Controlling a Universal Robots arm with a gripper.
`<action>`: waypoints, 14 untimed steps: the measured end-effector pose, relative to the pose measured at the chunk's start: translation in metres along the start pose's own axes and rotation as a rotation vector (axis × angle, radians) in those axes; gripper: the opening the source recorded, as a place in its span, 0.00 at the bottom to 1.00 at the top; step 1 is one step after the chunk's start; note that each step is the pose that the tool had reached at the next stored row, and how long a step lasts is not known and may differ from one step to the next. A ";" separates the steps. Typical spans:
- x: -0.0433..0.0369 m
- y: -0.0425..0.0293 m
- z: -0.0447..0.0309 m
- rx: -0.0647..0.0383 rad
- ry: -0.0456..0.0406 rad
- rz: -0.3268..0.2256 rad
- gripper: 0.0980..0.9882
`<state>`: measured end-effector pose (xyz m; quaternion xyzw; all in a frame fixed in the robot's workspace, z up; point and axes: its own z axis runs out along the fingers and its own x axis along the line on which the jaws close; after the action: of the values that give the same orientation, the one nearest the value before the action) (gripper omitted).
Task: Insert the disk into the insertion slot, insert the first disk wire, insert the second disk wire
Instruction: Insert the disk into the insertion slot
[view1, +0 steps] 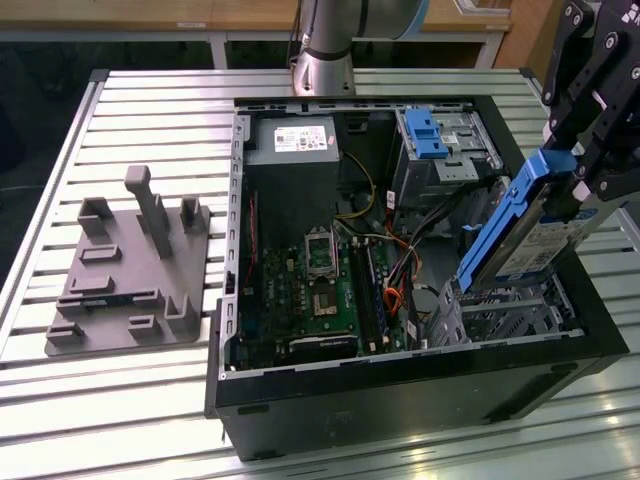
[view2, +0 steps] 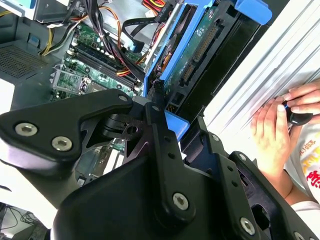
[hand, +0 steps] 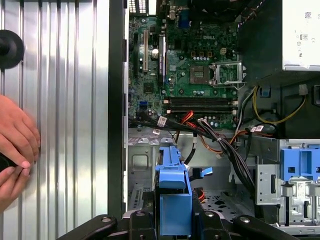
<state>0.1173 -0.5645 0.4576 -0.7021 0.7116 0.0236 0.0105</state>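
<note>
Exterior view: gripper (view1: 572, 168) clamps disk (view1: 525, 245) — blue-framed, silver, tilted — seemingly above insertion slot (view1: 505, 315).

The worktop (view1: 150, 120) is carrying one computer case (view1: 400, 395) and one grey fixture plate (view1: 120, 290). The case is housing one motherboard (view1: 320, 290), one power supply (view1: 292, 140), one insertion slot (view1: 520, 315) and one taller bay (view1: 450, 165) (bearing one blue latch (view1: 425, 135)). One arm (view1: 325, 45) is carrying one gripper (view1: 578, 160), which is clamping one disk (view1: 525, 240). Two hands of a person are showing at the worktop: a first hand (hand: 17, 131) and a second hand (hand: 9, 184).
</note>
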 end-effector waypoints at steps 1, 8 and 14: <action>0.0000 0.0000 0.0005 0.000 0.0001 0.000 0.30; 0.0002 -0.0001 0.0043 0.000 0.0010 0.000 0.30; 0.0004 -0.0001 0.0075 0.000 0.0020 0.000 0.30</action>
<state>0.1172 -0.5645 0.4501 -0.7021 0.7117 0.0229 0.0098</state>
